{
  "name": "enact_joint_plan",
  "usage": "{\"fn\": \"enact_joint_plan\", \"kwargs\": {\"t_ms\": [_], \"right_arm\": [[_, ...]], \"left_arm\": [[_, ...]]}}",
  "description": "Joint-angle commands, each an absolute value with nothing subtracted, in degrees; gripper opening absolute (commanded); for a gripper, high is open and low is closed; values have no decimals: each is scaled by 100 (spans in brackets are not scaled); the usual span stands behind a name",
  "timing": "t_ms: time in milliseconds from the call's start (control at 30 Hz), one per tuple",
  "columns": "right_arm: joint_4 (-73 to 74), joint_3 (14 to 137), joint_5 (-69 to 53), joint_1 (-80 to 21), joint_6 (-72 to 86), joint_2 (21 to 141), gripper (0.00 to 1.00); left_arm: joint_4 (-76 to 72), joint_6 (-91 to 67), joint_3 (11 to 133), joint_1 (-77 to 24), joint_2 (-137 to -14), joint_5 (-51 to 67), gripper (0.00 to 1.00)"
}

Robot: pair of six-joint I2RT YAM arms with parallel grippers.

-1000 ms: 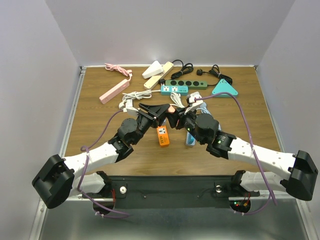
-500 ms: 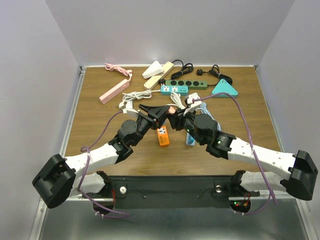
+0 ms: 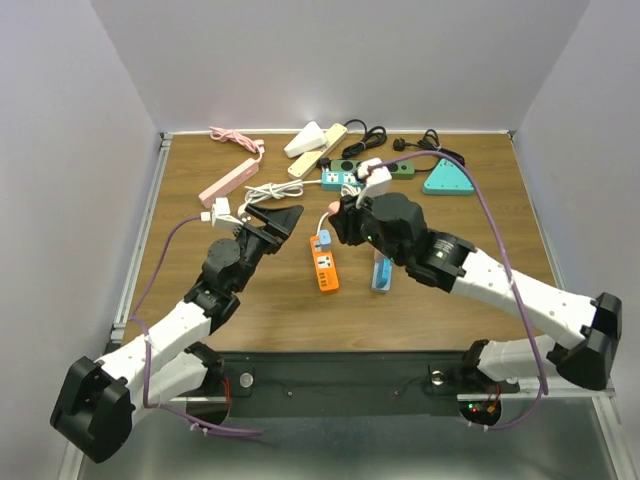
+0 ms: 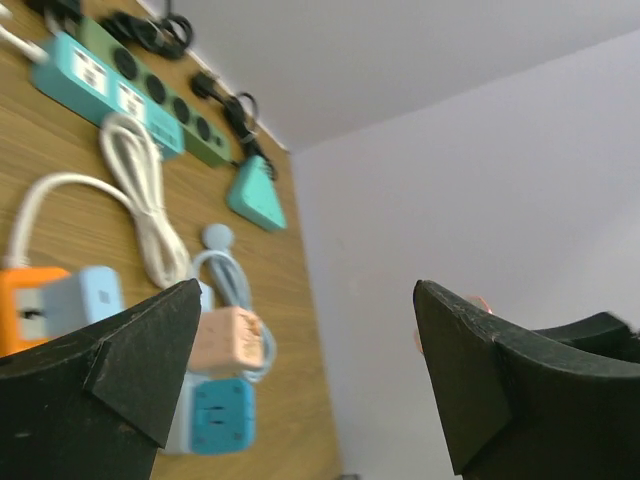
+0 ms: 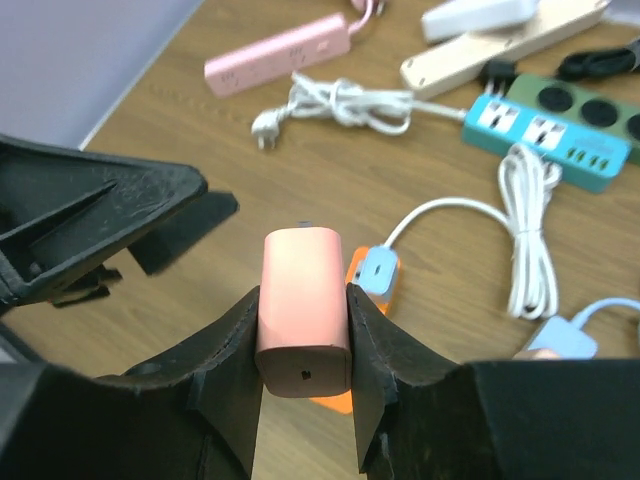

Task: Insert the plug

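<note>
The left gripper (image 3: 285, 218) hangs empty, its jaws spread wide. Its arm stretches up from the near left corner, and the fingers point right toward the middle of the table (image 3: 200, 290). Just right of it, the pink plug (image 5: 305, 330) is pinched between the right gripper (image 3: 338, 214) fingers, in the air above the far end of the orange power strip (image 3: 325, 270). A blue plug (image 3: 322, 242) already sits in that strip. The right arm reaches in high from the right. Markings on the strips are too small to read, and the plug's prongs are mostly hidden.
</note>
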State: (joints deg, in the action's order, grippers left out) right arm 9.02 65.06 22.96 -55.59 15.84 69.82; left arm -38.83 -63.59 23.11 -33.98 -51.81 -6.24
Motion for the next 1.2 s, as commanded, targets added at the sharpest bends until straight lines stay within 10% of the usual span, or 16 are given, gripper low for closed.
{"fn": "enact_joint_plan", "kwargs": {"t_ms": [0,367,1167], "right_arm": [[2449,7214,1251,-5362,1837,7679,1],[3506,8243,-763,-4598,1907,9491,0],[4869,9316,-712,-4456,1653,11170,0]], "left_arm": [[-3078,-4460,2662,-3121,-5159,-352,99],[-2971,-3130,2891,-2760,-5607,659,97],[-2707,-2470,3006,-2681,-5651,536,97]]}}
